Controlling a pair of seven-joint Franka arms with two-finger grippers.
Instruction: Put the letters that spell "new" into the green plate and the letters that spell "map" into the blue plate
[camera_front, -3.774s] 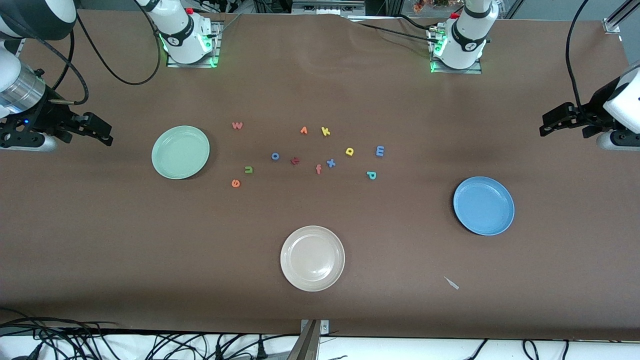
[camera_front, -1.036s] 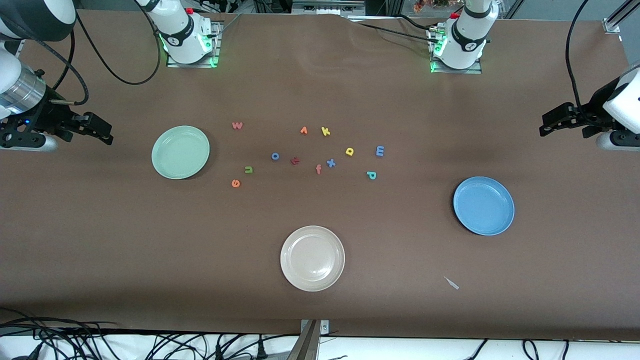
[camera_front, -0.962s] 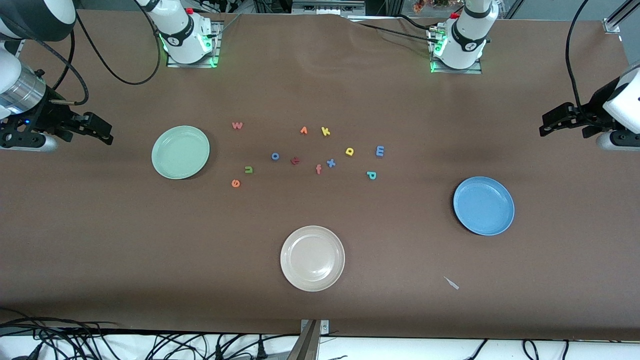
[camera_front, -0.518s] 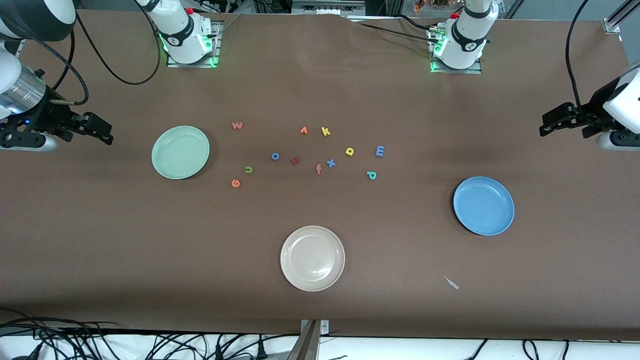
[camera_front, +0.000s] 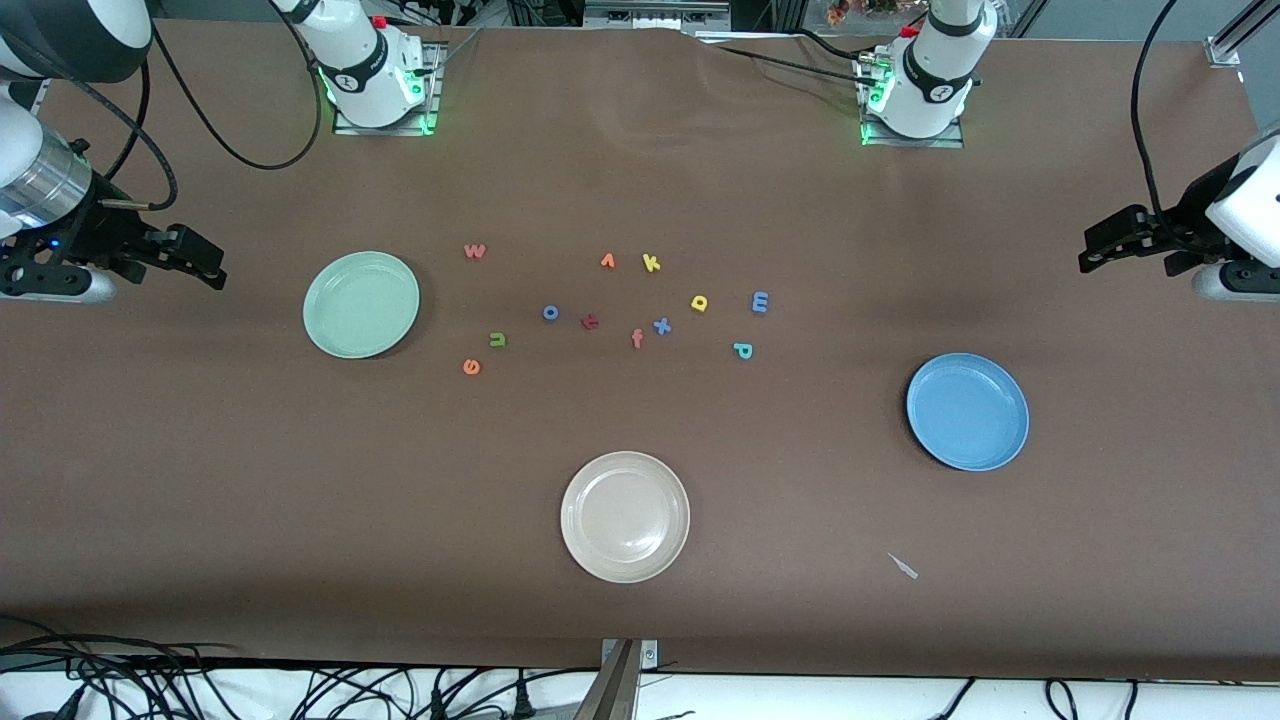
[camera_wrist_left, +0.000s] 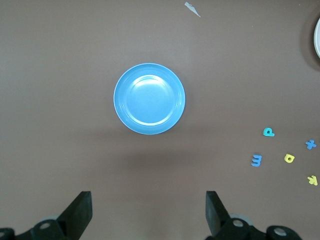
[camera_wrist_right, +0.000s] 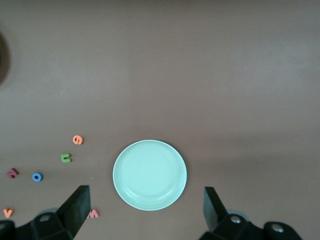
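Nothing moved, brown table (camera_front: 700, 600), cables (camera_front: 200, 680) along edge

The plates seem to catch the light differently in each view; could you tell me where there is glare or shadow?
Front view: soft highlights on the cream plate, a faint shadow beside the green plate. Left wrist view: a bright sheen on the blue plate, with a faint shadow band on the table beside it. Right wrist view: the green plate looks evenly lit.

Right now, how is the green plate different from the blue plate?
The green plate is pale mint; the blue plate is medium blue. The green one lies toward the right arm's end, farther from the front camera; the blue one toward the left arm's end, nearer. Both are round, same-sized and hold no letters.
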